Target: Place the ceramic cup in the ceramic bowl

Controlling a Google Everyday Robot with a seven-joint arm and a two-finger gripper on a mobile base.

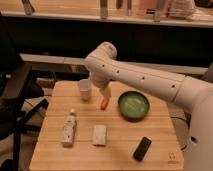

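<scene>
i'm looking into a dim room with a long pale counter (75,16) across the back and dark space below it, and in front of me a light wooden table (52,156) where all the work is. off the table's left edge stands some dark furniture (15,100) that i can't make out well. on the table's left side a white bottle (68,131) with a label lies flat, its cap toward the far edge. behind it and a little to the right, the white cup (85,90) stands upright near the back edge, with nothing gripping it. toward the front, just right of the bottle, a small white block (99,135) lies flat. the gripper (104,93) hangs pointing down just right of the cup, jaws set wide and empty as far as i can see. directly under it sits a small orange thing (104,104); i can't tell whether the two touch. right of that is the green bowl (133,105), upright and empty, well apart from the cup, with the gripper between them. a flat black object (142,148) lies near the front right. the white arm (145,80) comes in from the right edge, passes above the bowl and bends down at its elbow behind the cup.
</scene>
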